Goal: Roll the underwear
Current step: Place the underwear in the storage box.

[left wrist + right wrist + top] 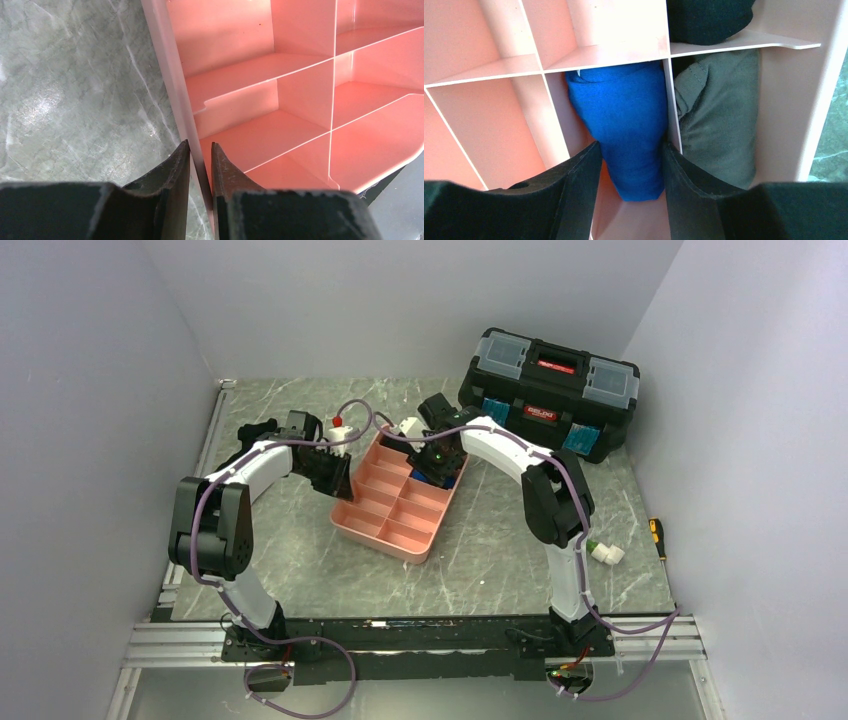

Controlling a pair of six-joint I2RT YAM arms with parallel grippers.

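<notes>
The left arm (262, 462) reaches to the left long wall of the pink tray (385, 540), which lies on the grey marbled surface (300, 560). In the left wrist view, the left jaws are closed on that wall. One finger (172, 172) is outside the wall and the other is inside.

Further right, the right arm (500, 445) reaches down into the far end of the tray. The right jaws are part open around the underwear (624, 115), a bright-blue roll standing in one compartment, with a finger on each side. A small white fleck shows at its top edge, and no writing can be read on it. A grey-green roll (716, 115) fills the adjoining compartment, and a black roll (706, 17) lies beyond the divider.

A black toolbox (550, 390) stands at the far right. Its red label (541, 413) carries white lettering too small to read. A yellow-and-black screwdriver (657, 537) lies at the right edge.
</notes>
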